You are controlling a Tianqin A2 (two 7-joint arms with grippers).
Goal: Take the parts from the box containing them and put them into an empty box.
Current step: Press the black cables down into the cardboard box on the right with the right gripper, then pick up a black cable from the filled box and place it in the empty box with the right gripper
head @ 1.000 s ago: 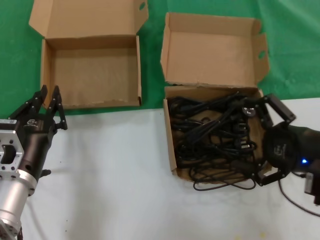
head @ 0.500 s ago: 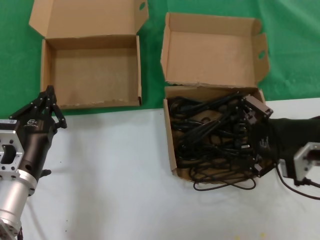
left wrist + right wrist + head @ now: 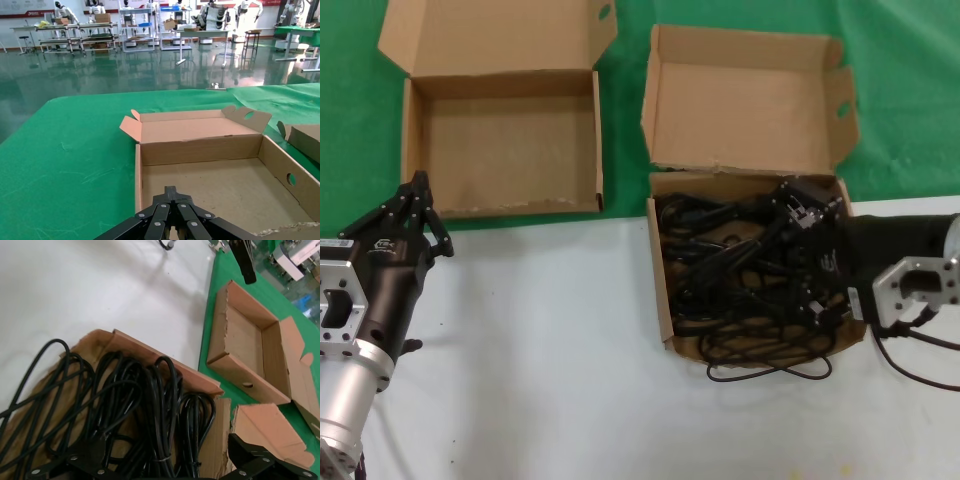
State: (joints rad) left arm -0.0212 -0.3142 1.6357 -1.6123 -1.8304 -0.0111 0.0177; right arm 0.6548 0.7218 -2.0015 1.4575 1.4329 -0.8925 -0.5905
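Head view: right pincer (image 3: pixel 807 262) spread wide, empty, down among coiled black rubber cables (image 3: pixel 740 265) in squarish brown cardboard box (image 3: pixel 660 290).
Grasp: close on one coil only.
Left pincer (image 3: pixel 417 205): closed, empty, parked beside wide shallow cardboard box (image 3: pixel 500 205).

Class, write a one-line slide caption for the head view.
Right tool reaches into the cable box; left tool waits.

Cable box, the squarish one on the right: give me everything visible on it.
The cable box is brown corrugated cardboard: a squarish tray with a tall hinged lid standing open behind it, with ear flaps and oval slots on the lid's side. It sits on the white surface, its lid over the green cloth. Tangled black cables fill it; one loop spills over the near edge. The right gripper reaches in, jaws open.
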